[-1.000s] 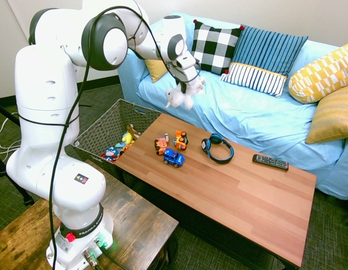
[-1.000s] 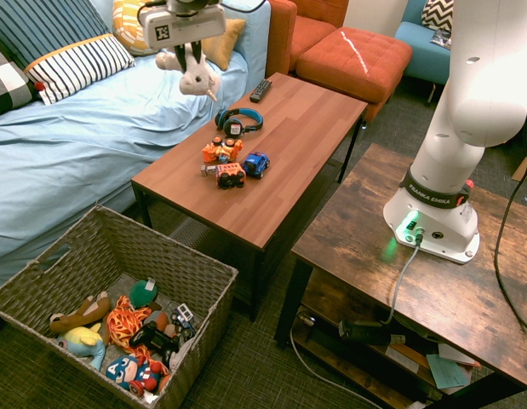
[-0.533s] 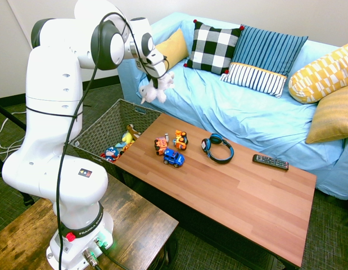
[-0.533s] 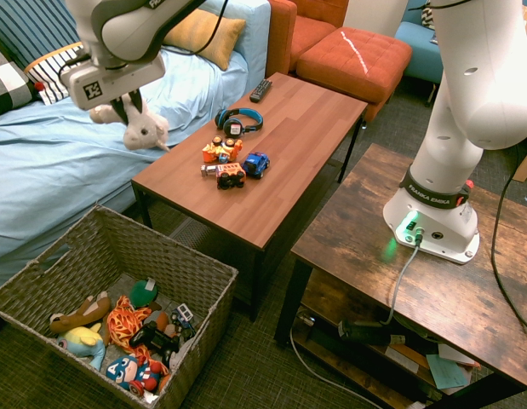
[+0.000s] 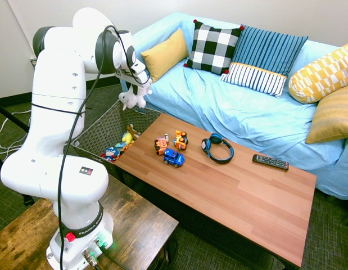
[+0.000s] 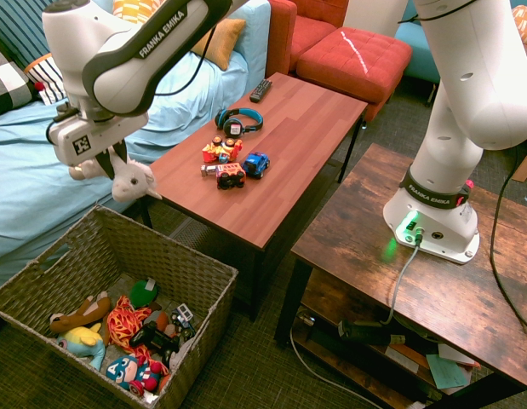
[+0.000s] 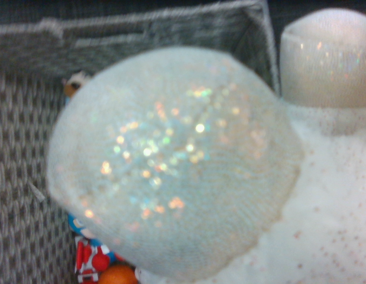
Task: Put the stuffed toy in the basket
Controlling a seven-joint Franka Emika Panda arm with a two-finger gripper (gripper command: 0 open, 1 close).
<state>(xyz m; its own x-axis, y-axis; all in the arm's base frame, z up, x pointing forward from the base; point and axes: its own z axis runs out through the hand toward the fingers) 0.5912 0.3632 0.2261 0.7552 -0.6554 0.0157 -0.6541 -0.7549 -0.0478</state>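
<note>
Stuffed toy (image 6: 131, 181) in tool (image 6: 117, 162)

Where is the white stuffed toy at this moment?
The stuffed toy hangs in the air from the hand, above the far rim of the basket, between the sofa and the table's end.

Stuffed toy (image 5: 132, 99) above basket (image 5: 100, 130)

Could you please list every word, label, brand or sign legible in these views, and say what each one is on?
"FRANKA EMIKA" on the forearm of the white arm.
"FRANKA EMIKA" again on the dark ring at the arm's base.
A black square marker on the gripper holding the stuffed toy: a code, not words.
A small yellow and black sticker on the arm's lower body: too small to read.
</note>
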